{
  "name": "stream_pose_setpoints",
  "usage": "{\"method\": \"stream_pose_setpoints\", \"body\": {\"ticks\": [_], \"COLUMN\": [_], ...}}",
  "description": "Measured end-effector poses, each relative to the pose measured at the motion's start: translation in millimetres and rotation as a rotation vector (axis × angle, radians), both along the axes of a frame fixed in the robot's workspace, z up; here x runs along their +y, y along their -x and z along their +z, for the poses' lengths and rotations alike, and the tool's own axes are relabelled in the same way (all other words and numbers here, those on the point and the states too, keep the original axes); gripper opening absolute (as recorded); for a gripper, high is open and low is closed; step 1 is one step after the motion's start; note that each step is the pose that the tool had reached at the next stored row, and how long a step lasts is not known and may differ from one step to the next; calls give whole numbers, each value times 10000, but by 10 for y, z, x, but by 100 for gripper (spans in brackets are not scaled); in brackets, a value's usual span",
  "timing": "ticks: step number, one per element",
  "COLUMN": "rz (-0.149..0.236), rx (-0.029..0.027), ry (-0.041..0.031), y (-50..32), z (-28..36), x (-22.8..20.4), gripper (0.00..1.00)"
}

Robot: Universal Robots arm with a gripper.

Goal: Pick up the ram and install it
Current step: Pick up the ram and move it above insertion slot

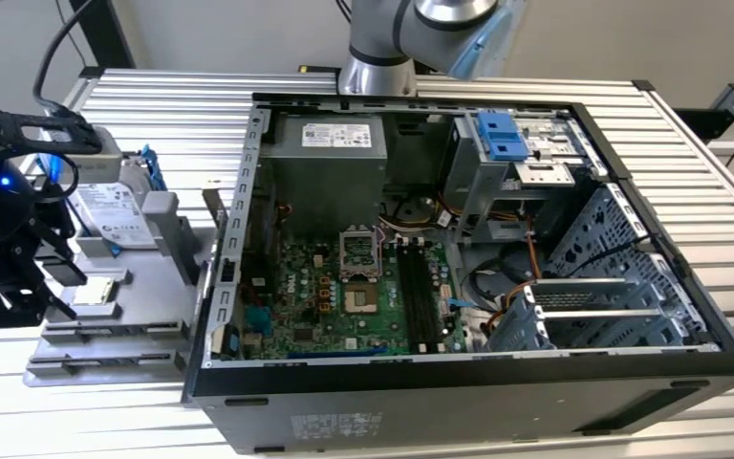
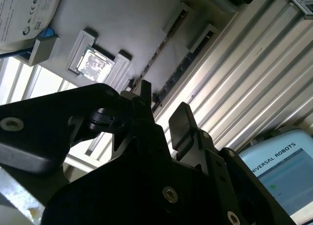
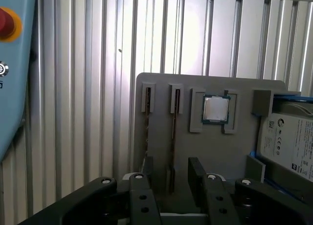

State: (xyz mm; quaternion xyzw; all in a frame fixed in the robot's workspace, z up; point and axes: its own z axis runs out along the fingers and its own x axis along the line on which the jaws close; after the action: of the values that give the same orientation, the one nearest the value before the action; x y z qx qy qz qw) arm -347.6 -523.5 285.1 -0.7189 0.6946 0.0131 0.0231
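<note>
— Gripper (image 3: 172, 170) status?
— Its fingers (image 3: 196, 181) are standing spread, above the tray. The ram is sitting on edge in a slot of the grey tray (image 3: 215, 151) and appears to be touching neither finger.
— Recommendation?
— Judgement: centre the stick, then close squarely on its flat faces, clear of the neighbouring stick (image 3: 146, 127) just beside.

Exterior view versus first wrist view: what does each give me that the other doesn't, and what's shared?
Exterior view: the open computer case with its motherboard, beside the grey tray. First wrist view: the hand open, fingers above the tray, the ram in a slot; a red button. Both: the grey tray, with the processor chip and the hard drive on it.
</note>
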Motion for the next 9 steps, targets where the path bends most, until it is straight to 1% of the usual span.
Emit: {"method": "stream_pose_setpoints", "body": {"ticks": [9], "rz": [1], "rx": [2], "ry": [5], "y": [-1], "z": [-20], "x": [0], "gripper": [100]}}
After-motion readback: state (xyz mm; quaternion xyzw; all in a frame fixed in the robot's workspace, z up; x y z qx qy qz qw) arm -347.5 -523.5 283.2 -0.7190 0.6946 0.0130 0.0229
